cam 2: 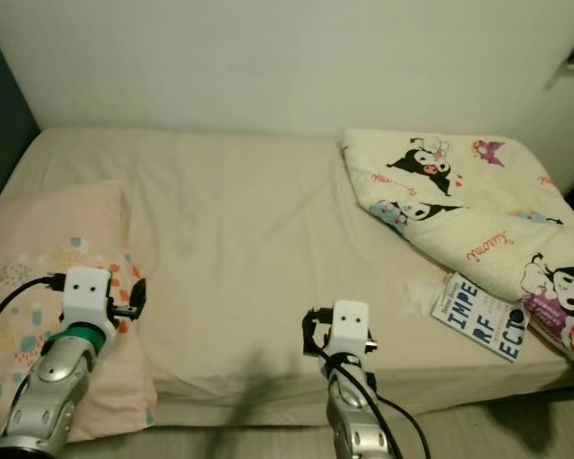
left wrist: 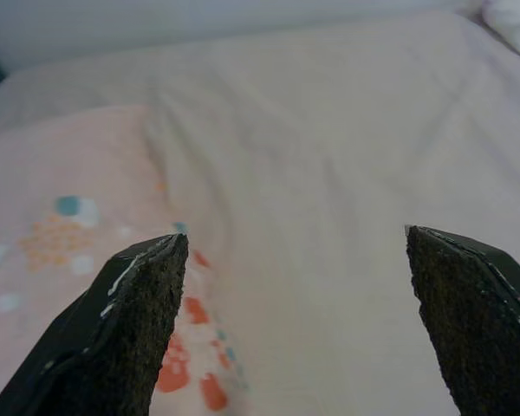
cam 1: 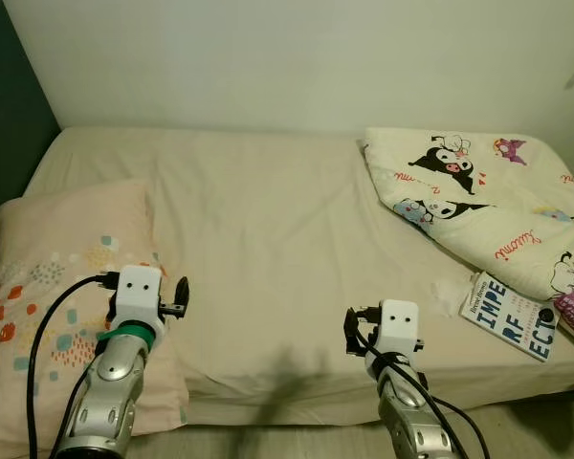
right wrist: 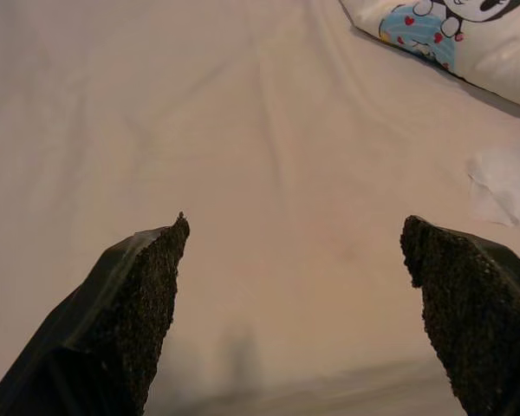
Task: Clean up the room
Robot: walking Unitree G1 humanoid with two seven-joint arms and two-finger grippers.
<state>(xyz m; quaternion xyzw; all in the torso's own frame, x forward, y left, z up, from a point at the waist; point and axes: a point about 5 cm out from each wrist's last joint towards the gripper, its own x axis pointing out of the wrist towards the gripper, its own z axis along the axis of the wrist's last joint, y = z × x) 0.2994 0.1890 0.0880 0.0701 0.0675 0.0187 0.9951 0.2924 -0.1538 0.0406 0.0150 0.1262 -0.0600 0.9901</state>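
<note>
A bed with a beige sheet point(cam 1: 268, 220) lies before me. A pink patterned pillow point(cam 1: 62, 258) rests on its left end. On the right lies a cream blanket point(cam 1: 488, 201) printed with cartoon figures. A white book point(cam 1: 512, 317) lies at the blanket's front edge, with a crumpled white tissue point(cam 1: 450, 290) beside it. My left gripper point(left wrist: 295, 247) is open over the pillow's inner edge, holding nothing. Above the sheet near the bed's front edge, my right gripper point(right wrist: 295, 230) is open too, and the tissue point(right wrist: 503, 182) lies to its right.
A pale wall point(cam 1: 297, 57) runs behind the bed. A dark surface point(cam 1: 10, 115) stands at the left end. A strip of floor point(cam 1: 297, 440) shows below the bed's front edge, between my arms.
</note>
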